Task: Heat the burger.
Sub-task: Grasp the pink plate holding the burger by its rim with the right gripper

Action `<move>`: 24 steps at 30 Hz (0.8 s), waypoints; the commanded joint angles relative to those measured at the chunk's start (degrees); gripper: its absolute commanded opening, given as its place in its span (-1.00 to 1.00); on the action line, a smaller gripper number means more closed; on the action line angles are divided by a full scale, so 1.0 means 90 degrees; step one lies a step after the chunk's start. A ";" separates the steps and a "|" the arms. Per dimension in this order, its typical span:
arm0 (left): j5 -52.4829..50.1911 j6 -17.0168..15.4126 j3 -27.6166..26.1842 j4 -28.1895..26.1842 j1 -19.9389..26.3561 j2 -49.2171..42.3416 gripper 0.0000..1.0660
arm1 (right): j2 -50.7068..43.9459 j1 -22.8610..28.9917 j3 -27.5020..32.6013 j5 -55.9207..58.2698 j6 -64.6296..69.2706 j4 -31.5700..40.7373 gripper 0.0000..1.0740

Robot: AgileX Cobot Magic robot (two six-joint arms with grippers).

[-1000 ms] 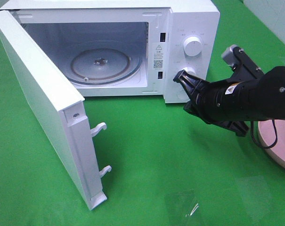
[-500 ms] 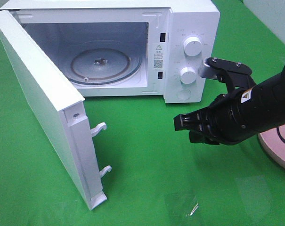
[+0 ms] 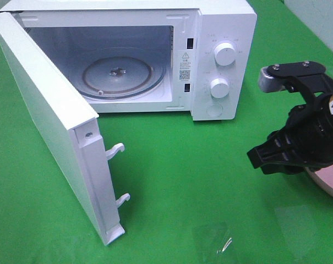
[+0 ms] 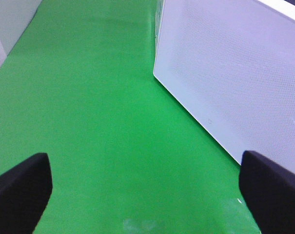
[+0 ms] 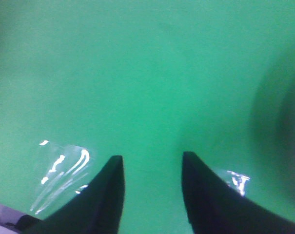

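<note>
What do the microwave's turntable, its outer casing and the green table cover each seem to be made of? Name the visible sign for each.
Turntable: likely clear glass, since the hub shows through it and its rim glints.
Microwave casing: smooth, white, even surface. It could be painted metal or plastic.
Table cover: flat matte green, probably cloth or felt.

Bright, even light; right wrist view blurred, glare streaks on green cloth (image 5: 137,73).

Pink plate (image 3: 328,184) (mostly) beyond frame edge
</note>
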 commanded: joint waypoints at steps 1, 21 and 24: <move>0.0000 0.0000 0.0000 0.0006 0.0006 -0.0102 0.84 | -0.0032 -0.0223 -0.0095 0.0306 0.0000 -0.0331 -0.01; 0.0000 0.0000 0.0000 0.0006 0.0006 -0.0102 0.84 | 0.0484 -0.1859 -0.0102 0.0255 -0.0166 -0.0929 0.68; 0.0000 0.0000 0.0000 0.0006 0.0006 -0.0102 0.84 | 0.0796 -0.1948 -0.0102 0.0089 -0.0166 -0.0929 0.66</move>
